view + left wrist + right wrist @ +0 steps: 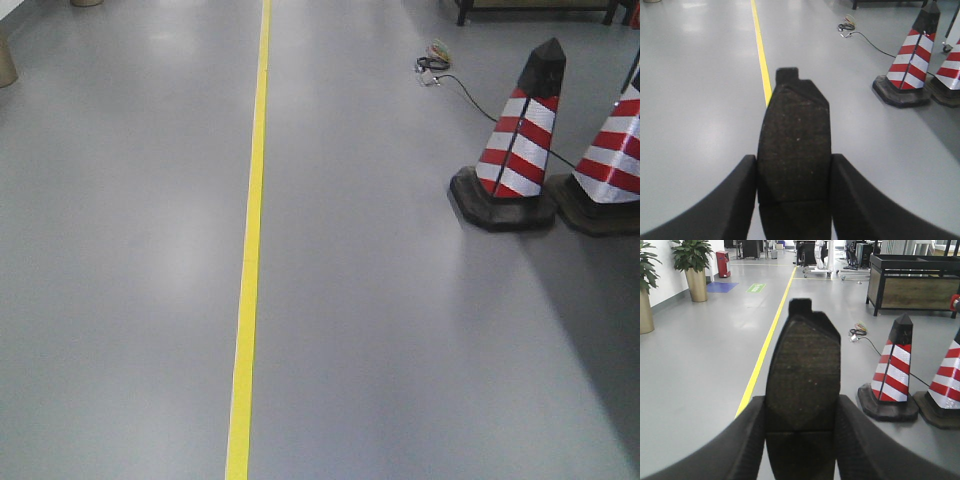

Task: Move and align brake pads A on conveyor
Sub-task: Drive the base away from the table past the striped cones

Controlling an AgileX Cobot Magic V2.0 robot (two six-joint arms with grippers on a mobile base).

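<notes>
Each wrist view shows an empty, closed gripper held out over the grey floor. In the left wrist view the black fingers are together, and my left gripper (794, 172) is shut on nothing. In the right wrist view the fingers are held the same way, with my right gripper (803, 412) shut on nothing. Both grippers point forward with a black tip at the far end. The conveyor is out of view in every frame.
A yellow floor line (250, 250) runs straight ahead. Two red-and-white traffic cones (515, 140) (610, 155) stand at the right, with a black cable (455, 85) on the floor behind them. Potted plants (692, 260) stand at the far left, and a dark wooden bench (912, 282) at the far right.
</notes>
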